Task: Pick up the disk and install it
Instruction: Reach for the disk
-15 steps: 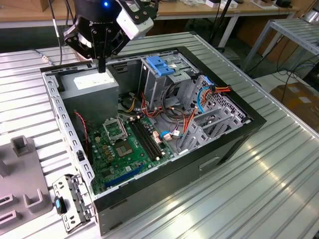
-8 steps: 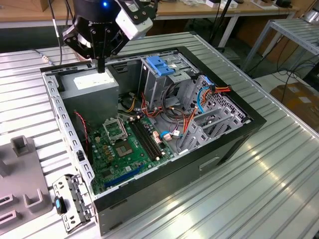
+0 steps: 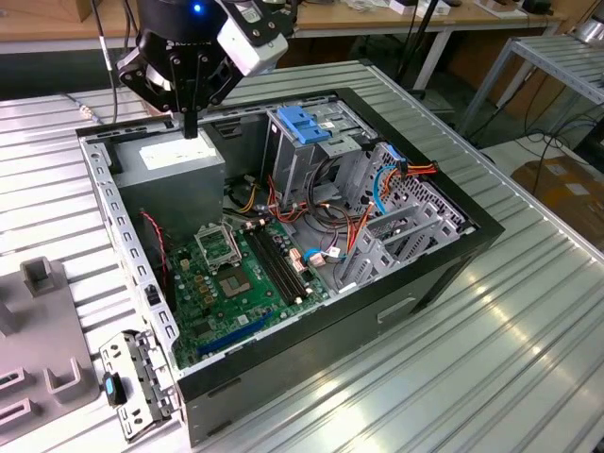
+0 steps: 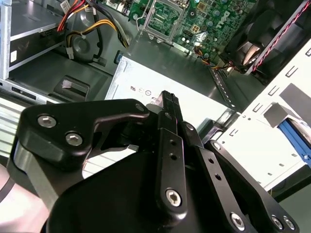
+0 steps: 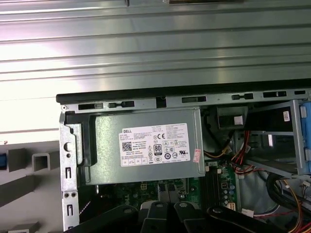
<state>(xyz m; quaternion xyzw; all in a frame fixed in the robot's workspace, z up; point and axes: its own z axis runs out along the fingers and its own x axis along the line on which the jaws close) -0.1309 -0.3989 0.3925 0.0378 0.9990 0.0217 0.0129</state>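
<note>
While hovering above the grey metal power supply box [image 3: 179, 162] in the open black computer case [image 3: 396, 302], the black gripper [image 3: 191, 127] has its fingers together (nothing held).

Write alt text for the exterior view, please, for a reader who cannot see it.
The closed claw hangs over the grey power supply in an open computer case lying on a ribbed metal table. A green motherboard and a drive cage with a blue latch sit inside.

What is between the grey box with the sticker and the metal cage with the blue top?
Yellow, red and orange wires lie between the box and the cage, in the exterior view.
</note>
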